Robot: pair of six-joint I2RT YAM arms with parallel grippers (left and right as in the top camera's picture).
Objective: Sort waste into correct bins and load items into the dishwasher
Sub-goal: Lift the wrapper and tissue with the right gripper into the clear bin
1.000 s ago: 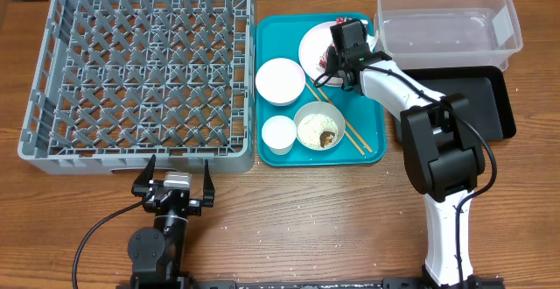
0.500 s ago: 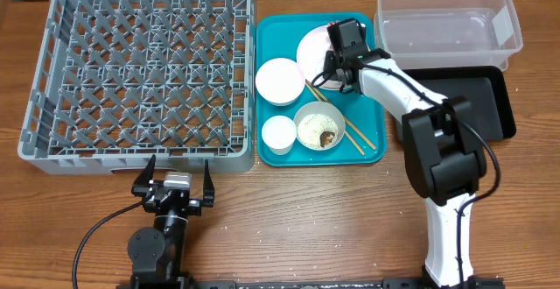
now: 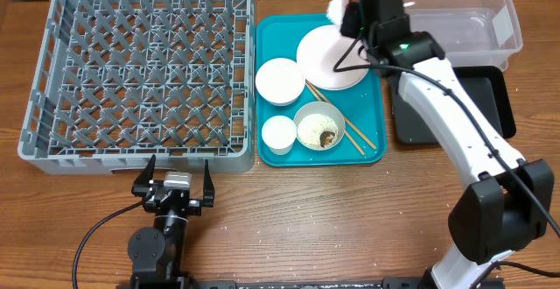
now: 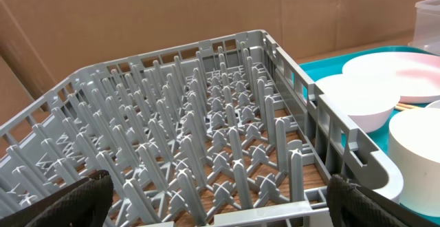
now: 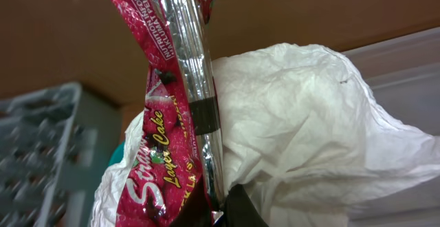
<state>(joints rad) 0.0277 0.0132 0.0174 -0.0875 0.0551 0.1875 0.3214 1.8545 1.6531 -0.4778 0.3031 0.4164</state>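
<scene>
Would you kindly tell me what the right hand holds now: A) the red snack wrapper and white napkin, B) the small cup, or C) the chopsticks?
A: the wrist view shows the right hand pinching the red snack wrapper and white napkin together.

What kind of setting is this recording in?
Probably a lab mock-up of a dish-clearing station: a grey dish rack and a teal tray holding a bowl of leftover rice sit on a wooden table, with cardboard behind.
</scene>
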